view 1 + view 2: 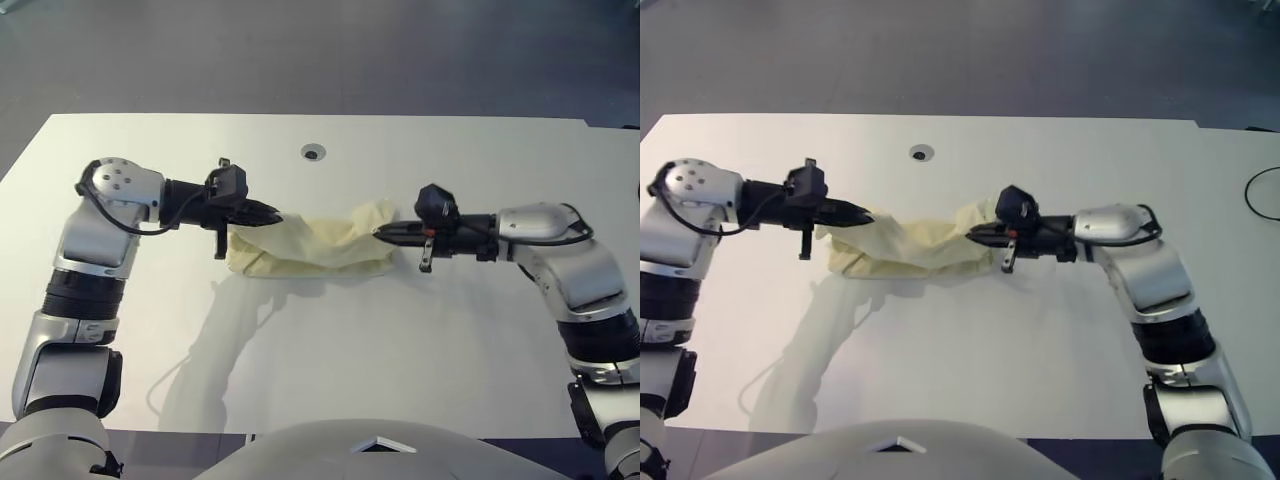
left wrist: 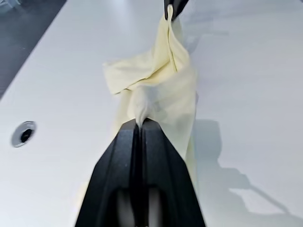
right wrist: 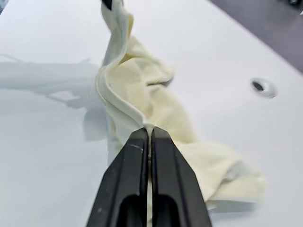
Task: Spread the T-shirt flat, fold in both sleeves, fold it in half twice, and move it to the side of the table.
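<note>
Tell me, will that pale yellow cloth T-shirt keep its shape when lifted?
Probably not: the pale yellow cloth T-shirt sags, bunched, between left gripper and right gripper, so it seems floppy. Likely light: two fingertip pinches hold it.

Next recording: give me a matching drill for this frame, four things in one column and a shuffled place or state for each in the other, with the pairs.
Column one
1. left gripper
2. right gripper
3. T-shirt
4. round hole

Column two
A. pale yellow, bunched, strung between the two grippers
B. in the table top, on the far side of the fabric
C. shut on the fabric's end at the robot's right
D. shut on the fabric's end at the robot's left

Pairs: 1-D, 2-C, 3-A, 4-B
</note>
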Controlling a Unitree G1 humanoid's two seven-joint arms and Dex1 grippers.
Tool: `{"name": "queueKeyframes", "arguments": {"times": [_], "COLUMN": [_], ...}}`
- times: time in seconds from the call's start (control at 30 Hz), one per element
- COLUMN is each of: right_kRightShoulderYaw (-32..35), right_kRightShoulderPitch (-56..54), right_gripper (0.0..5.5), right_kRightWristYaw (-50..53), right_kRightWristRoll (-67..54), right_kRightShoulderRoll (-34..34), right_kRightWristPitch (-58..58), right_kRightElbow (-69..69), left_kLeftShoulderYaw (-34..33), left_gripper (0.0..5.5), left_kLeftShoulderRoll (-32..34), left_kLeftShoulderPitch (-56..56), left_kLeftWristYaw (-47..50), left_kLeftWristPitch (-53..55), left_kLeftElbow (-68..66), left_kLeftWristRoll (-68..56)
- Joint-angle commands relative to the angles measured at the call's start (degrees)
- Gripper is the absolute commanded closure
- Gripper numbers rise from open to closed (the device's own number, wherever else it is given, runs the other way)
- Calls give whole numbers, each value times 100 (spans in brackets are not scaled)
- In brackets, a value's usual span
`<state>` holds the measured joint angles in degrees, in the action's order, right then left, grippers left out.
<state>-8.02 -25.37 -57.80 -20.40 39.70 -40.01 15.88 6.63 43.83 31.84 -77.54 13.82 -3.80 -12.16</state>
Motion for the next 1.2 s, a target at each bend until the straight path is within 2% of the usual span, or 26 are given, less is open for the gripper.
{"name": "queueKeyframes", "arguments": {"times": [0.03, 0.33, 0.8, 1.2], "right_kRightShoulderYaw": [270, 456, 342, 367], "right_kRightShoulderPitch": [-660, -2021, -3234, -4355], "right_gripper": [550, 550, 550, 550], "right_kRightWristYaw": [104, 470, 1002, 1529], "right_kRightWristRoll": [54, 314, 1224, 1964], "right_kRightShoulderRoll": [61, -277, -830, -965], "right_kRightWristPitch": [205, 1036, 2820, 4395], "right_kRightElbow": [-395, -1629, -3746, -5840], "left_kLeftShoulderYaw": [-144, -54, 500, 1090], "left_gripper": [549, 549, 549, 549], "left_kLeftShoulderRoll": [279, 220, -292, -612], "left_kLeftShoulderPitch": [543, 1798, 3499, 4692], "left_kLeftWristYaw": [254, 1137, 2394, 4390], "left_kLeftWristPitch": [-430, -1922, -3608, -4440], "left_kLeftElbow": [-324, -1962, -4261, -6231], "left_kLeftWristRoll": [348, 1238, 2501, 3771]}}
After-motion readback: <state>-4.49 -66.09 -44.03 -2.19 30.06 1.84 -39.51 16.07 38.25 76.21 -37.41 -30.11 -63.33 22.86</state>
